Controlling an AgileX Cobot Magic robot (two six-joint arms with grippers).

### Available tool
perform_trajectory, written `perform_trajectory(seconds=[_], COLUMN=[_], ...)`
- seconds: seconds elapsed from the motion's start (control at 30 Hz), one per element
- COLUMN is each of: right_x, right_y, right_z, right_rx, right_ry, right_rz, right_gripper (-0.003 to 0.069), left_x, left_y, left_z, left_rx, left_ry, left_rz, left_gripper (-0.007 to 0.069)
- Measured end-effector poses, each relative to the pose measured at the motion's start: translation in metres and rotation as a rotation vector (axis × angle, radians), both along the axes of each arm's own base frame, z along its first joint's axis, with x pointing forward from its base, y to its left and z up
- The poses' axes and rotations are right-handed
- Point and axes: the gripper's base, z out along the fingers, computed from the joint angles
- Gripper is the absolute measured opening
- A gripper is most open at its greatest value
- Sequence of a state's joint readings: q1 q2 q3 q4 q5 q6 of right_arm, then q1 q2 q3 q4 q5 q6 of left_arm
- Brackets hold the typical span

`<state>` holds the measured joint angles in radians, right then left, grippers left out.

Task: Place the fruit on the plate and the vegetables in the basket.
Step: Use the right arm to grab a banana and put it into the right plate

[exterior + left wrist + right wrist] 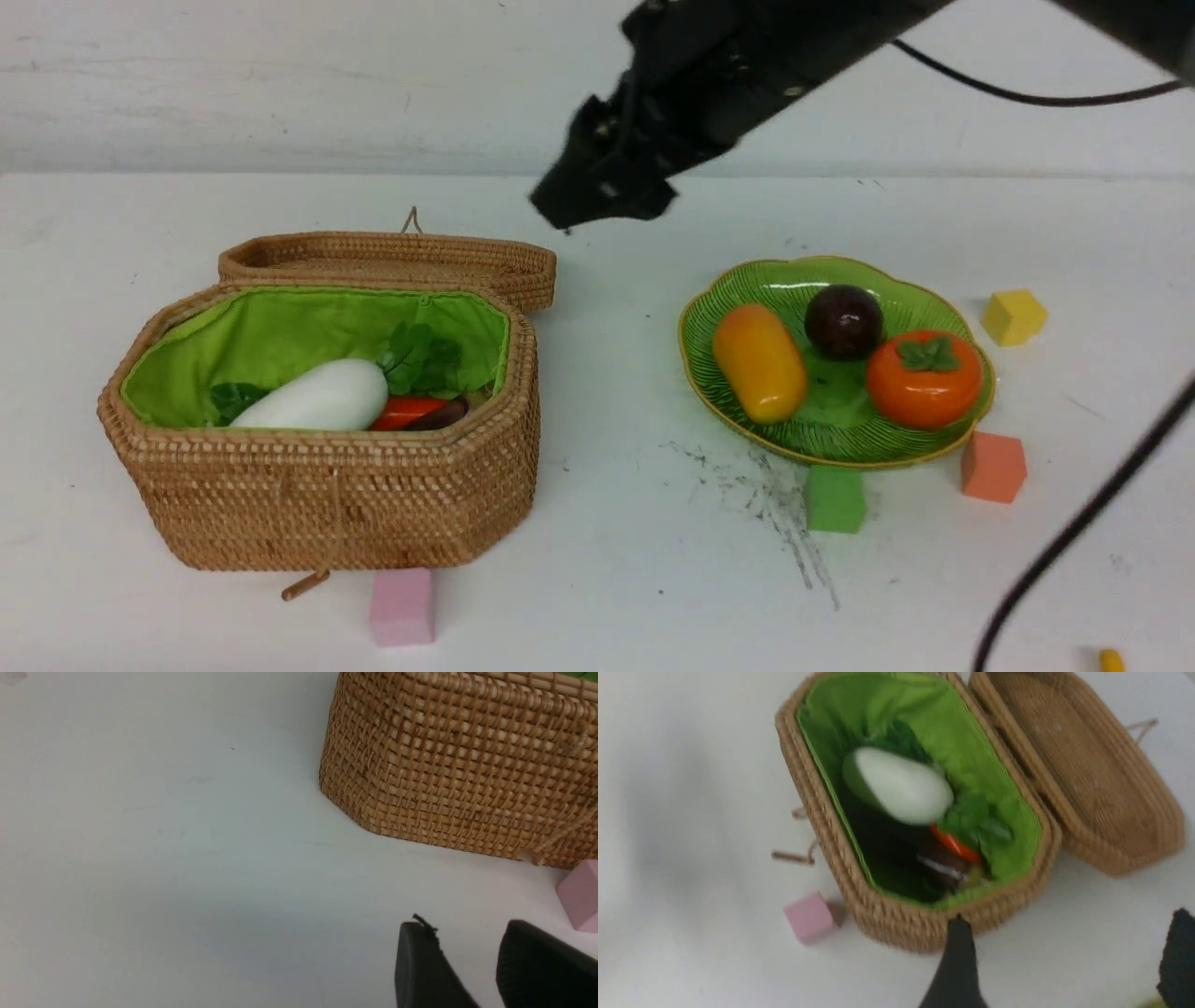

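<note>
— Three vegetables lie in the basket (327, 485): a white radish (316, 399), an orange-red carrot (406, 411) and a dark eggplant (439, 416), the last two mostly hidden behind the near wall. Its lid (392, 261) is folded back flat behind it.

— And the fruit?

— Three pieces on the green plate (747, 280): a mango (759, 362), a maroon ball (843, 321) and a persimmon (924, 378). A small yellow tip (1111, 661) shows at the near right edge of the front view; I cannot tell what it is.

— Cubes?

— Four: pink (402, 607) touching the basket's near wall, green (835, 498) and orange (993, 467) just beside the plate's near rim, yellow (1014, 316) near its far right side.

— Open room?

— A wide bare strip of white table (607, 523) runs between basket and plate, smudged with dark marks near the plate. Left of the basket the table is bare too.

— The grippers?

— The right gripper (1064, 961) hangs high over the gap beyond the basket's right end, fingers well apart, nothing between them. The left gripper (467, 961) sits low over the table near the basket's near left corner and the pink cube, fingers partly apart, holding nothing.
</note>
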<state>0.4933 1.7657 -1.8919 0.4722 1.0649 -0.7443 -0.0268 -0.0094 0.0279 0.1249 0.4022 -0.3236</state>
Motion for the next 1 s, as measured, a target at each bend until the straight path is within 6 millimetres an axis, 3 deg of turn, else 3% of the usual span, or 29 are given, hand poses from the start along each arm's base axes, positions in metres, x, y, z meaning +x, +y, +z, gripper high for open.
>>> perform_trajectory(seconds=[0.1,0.13,0.2,0.27,0.3,0.37,0.47,0.6,1.0], right_x=[-0.017,-0.029,-0.043,-0.057,-0.058,-0.074,-0.091,-0.103,-0.109], right_y=[-0.035,-0.055,-0.073,-0.086,-0.088,-0.102,-0.113,-0.117,-0.106], right_z=[-0.016,-0.031,-0.063,-0.106,-0.11,-0.157,-0.189,-0.209,-0.228], right_rx=[-0.172,-0.281,-0.411,-0.536,-0.553,-0.677,-0.75,-0.744,-0.567], right_ry=[0.033,0.073,0.154,0.252,0.256,0.351,0.416,0.439,0.43], right_rz=[-0.01,-0.021,-0.012,0.007,0.008,0.023,0.039,0.04,0.012], right_gripper=[0.0517,0.0508,0.0503,0.0503,0.0502,0.0501,0.0501,0.0501,0.0489], left_x=[0.0,0.0,0.0,0.0,0.0,0.0,0.0,0.0,0.0], left_y=[0.0,0.0,0.0,0.0,0.0,0.0,0.0,0.0,0.0], left_z=[0.0,0.0,0.0,0.0,0.0,0.0,0.0,0.0,0.0], left_rx=[0.0,0.0,0.0,0.0,0.0,0.0,0.0,0.0,0.0], left_ry=[0.0,0.0,0.0,0.0,0.0,0.0,0.0,0.0,0.0], left_rz=[0.0,0.0,0.0,0.0,0.0,0.0,0.0,0.0,0.0], left_gripper=[0.0239,0.0239,0.0239,0.0239,0.0239,0.0239,0.0239,0.0239,0.0239])
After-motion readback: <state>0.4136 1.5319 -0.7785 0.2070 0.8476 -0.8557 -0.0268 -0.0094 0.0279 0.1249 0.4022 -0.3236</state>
